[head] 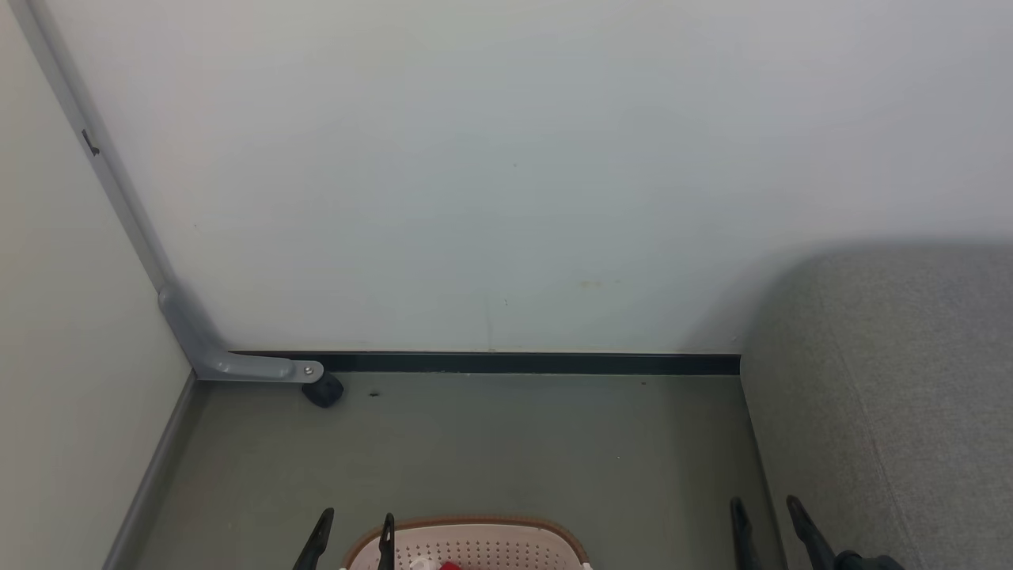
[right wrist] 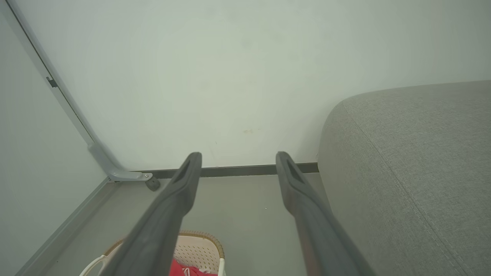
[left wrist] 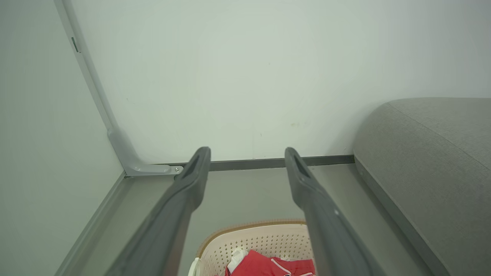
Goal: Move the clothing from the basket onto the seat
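Clothing of soft red fabric with thin white trim lies crumpled inside the oval cream plastic basket with perforated walls and a brown rim. In my head view the basket stands on the floor at 6 o'clock. I count one basket. Of garments I see one red piece with a white bit beside it, and I cannot count more exactly. One large grey woven-fabric seat is at 4 o'clock, apart from the basket. There are two pincers: the left gripper at 7 o'clock by the basket's rim, and the right gripper at 5 o'clock beside the seat. Both spread their two dark fingers wide and hold nothing.
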Robot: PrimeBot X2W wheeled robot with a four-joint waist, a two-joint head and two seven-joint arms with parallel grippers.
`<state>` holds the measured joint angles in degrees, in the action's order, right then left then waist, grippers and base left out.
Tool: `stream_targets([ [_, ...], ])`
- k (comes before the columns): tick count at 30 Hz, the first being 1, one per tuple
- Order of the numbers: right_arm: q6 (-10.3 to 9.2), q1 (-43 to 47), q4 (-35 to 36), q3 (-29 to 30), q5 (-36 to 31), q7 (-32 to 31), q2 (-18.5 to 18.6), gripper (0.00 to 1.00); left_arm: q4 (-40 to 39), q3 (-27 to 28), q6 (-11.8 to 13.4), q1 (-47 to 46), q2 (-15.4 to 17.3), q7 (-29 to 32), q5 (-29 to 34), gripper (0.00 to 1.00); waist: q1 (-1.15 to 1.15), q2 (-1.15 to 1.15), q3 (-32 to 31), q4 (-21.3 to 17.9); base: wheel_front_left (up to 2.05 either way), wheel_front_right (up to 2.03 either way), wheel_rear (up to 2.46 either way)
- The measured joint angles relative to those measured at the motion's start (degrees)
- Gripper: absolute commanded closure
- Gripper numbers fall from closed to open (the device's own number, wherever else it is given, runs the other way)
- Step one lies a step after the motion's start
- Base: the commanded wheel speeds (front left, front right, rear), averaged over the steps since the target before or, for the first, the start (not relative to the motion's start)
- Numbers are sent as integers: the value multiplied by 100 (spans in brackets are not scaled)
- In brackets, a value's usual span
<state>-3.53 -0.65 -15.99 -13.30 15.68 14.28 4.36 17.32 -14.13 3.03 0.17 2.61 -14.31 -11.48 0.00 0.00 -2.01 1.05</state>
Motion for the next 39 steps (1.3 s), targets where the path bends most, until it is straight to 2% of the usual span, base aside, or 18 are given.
stream_targets([
  [39, 77, -3, -157, 66, 41, 0, -75, 0, 188, -30, -9, 2, 3, 0, -178, 0, 0, 0, 51, -52, 0, 0, 0],
])
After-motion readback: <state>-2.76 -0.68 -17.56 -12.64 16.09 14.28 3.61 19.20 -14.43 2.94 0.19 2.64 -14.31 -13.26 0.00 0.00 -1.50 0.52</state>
